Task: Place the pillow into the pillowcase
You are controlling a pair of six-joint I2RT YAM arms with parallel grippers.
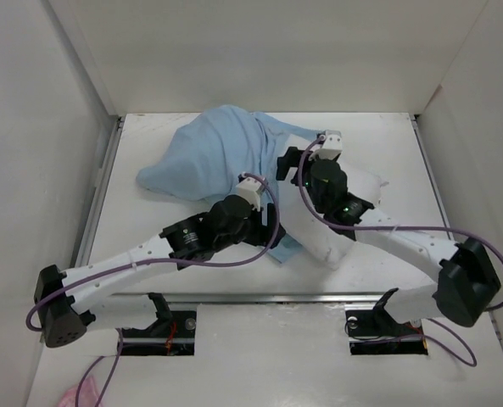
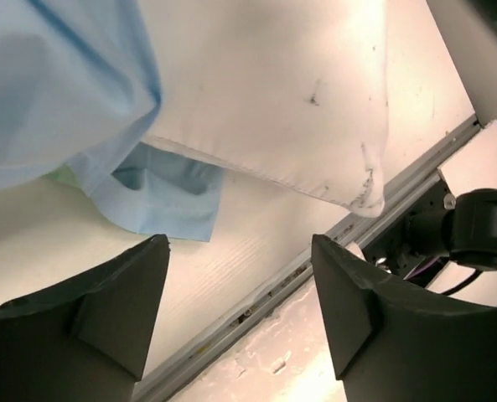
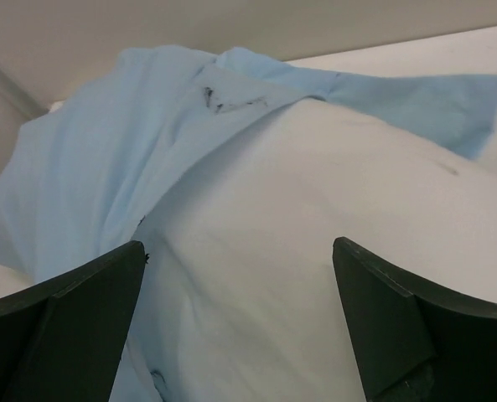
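Right end effector (image 3: 238,245) spread over pillow (image 1: 366,188), angled far-left into pillowcase (image 1: 209,153).

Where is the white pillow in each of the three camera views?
Top external: the pillow lies right of centre, towards the near edge.
Left wrist: the pillow is in the upper middle, one corner pointing to the lower right.
Right wrist: the pillow fills the centre and right.
Shared landmark: the light blue pillowcase, on the pillow's left in every view.
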